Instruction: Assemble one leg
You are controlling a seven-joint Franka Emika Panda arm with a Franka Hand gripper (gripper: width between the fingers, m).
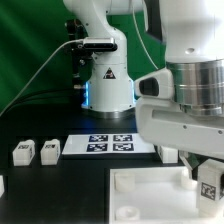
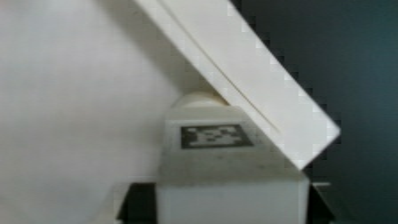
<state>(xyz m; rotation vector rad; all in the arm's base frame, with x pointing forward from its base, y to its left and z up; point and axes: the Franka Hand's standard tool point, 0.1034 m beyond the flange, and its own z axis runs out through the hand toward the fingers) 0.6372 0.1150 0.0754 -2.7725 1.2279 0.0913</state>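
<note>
At the near right of the bench: the end effector (image 1: 210, 183) is low over the large white square piece (image 1: 150, 190), with a leg (image 1: 210, 184) between its fingers.
Grip: clamped on the leg; the wrist view shows the block (image 2: 217, 150) with its marker tag facing the camera and dark fingers (image 2: 139, 200) on both sides.
Leg position: its far end touches the edge of the large piece (image 2: 249, 70); whether it sits in a corner socket I cannot tell.
Spare legs: two more (image 1: 24, 152) (image 1: 48, 150) stand on the bench at the exterior view's left, well apart from the work, and another just right of the marker board, partly hidden by the arm.
Marker board (image 1: 108, 144): flat, beyond the large piece.
Done, by my judgement: leg picked up and brought to the piece.
Left: seating or twisting it home, then letting go.
</note>
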